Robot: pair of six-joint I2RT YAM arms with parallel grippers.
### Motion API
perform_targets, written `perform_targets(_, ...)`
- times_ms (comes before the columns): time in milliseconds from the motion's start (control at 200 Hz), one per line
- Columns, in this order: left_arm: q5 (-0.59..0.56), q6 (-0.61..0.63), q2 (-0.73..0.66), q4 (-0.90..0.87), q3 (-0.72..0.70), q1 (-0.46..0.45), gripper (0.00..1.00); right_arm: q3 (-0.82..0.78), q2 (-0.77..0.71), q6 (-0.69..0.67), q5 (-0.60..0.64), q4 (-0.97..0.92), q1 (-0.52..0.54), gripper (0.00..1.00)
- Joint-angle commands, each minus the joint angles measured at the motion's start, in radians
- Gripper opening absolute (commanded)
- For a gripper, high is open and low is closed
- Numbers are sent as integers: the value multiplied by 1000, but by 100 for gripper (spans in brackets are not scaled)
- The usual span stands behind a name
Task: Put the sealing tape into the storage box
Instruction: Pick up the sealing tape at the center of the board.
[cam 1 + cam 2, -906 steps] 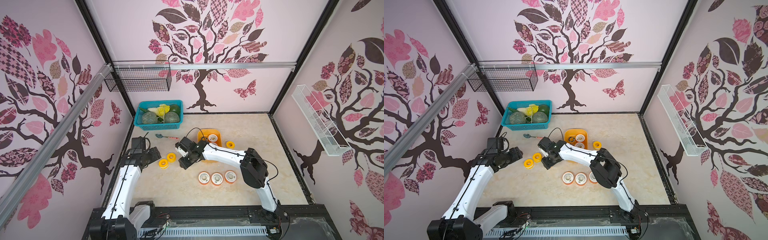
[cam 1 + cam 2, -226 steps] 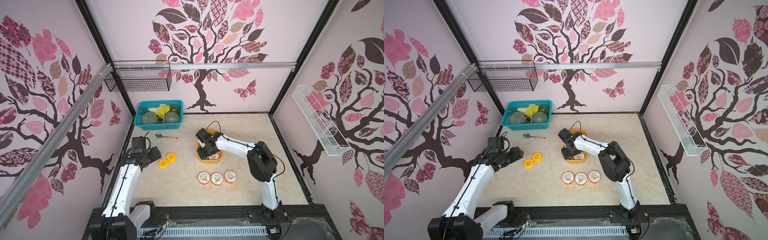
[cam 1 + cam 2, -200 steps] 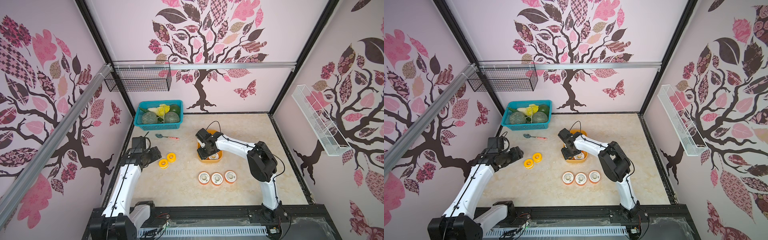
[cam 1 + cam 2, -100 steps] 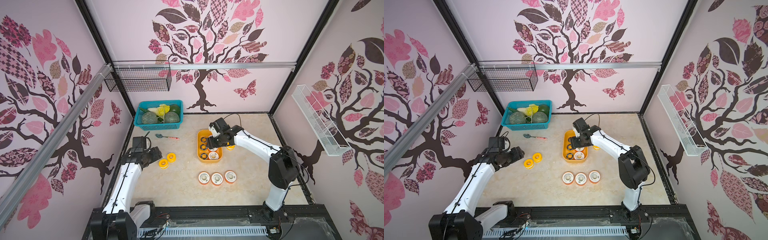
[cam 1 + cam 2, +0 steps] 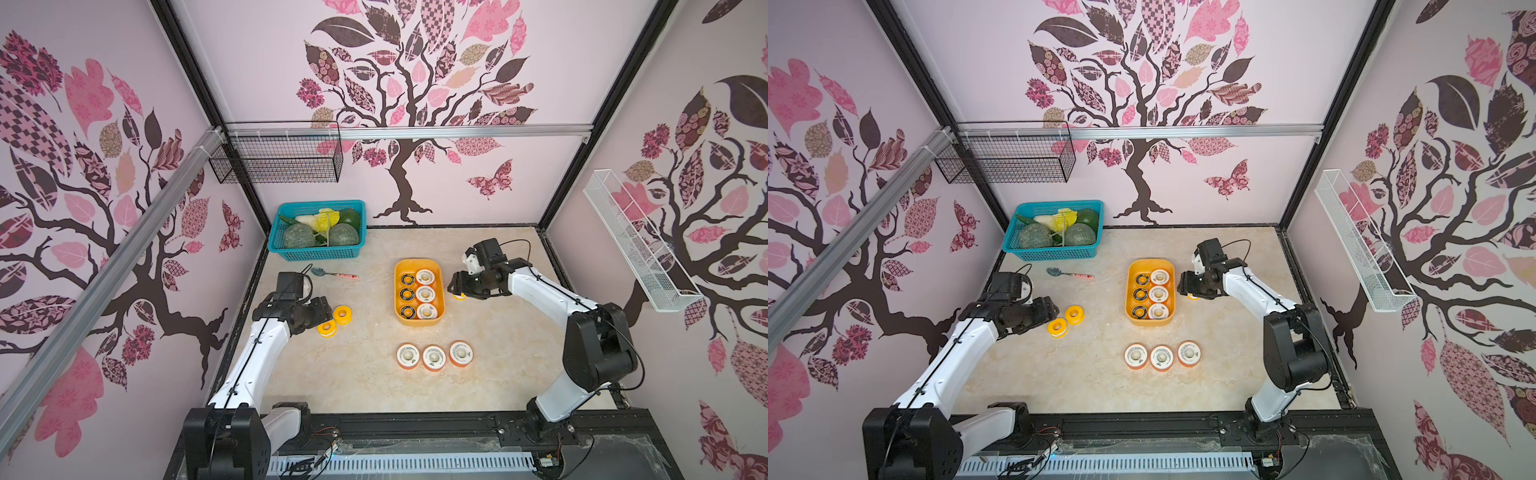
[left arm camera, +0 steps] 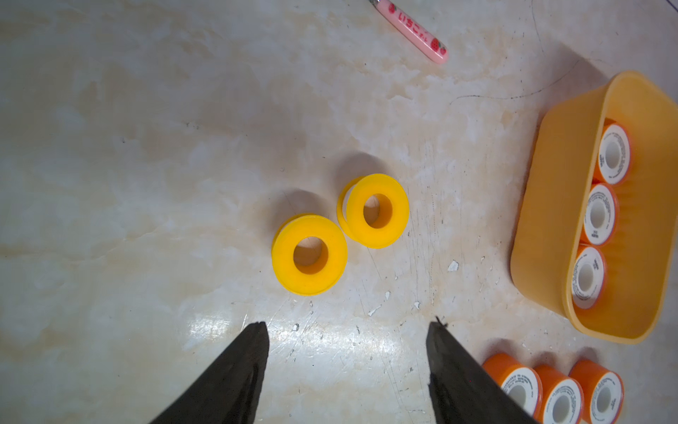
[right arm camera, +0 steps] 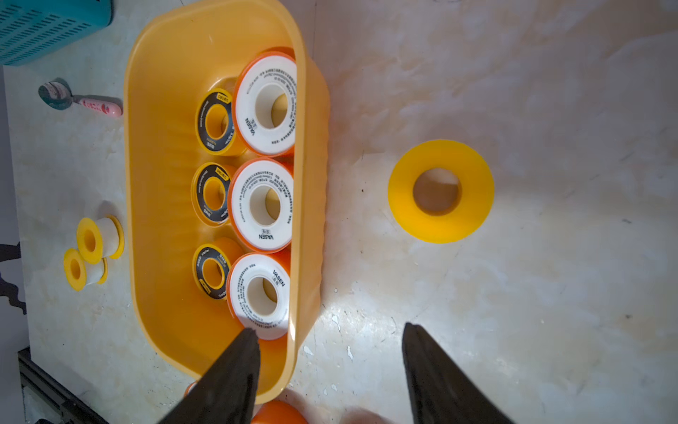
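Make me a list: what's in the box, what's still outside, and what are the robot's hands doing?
box: yellow-orange tub
inside: three black-faced spools, three white-faced spools
outside, front row: three orange spools
outside, by left gripper: yellow pair
outside, by right gripper: lone yellow spool, beside box
left gripper: open, empty
right gripper: open, empty
still to pack: six

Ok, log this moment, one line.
storage box: six tape spools; left gripper: open, near two yellow spools; right gripper: open, near lone yellow spool
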Motion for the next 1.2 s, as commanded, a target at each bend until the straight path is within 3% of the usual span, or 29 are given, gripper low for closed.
perform_targets(0, -19, 17, 18, -23, 8, -63, 73, -28, -67, 8, -43, 34, -37, 66)
perform_targets(150, -19, 1, 17, -7, -1, -209, 73, -78, -98, 4, -63, 38, -91, 66)
perform_targets(415, -112, -36, 97, 81, 0, -546, 75, -127, -107, 2, -59, 53, -113, 66)
perform_targets(645, -123, 43, 211, 169, 18, -772, 86, -134, -105, -1, -58, 53, -122, 66)
perform_targets(845, -105, 97, 308, 190, 57, -858, 86, -137, -97, -4, -65, 49, -123, 67)
perform_targets(1195, -71, 153, 342, 257, 48, -888, 88, -143, -81, -9, -76, 48, -124, 67)
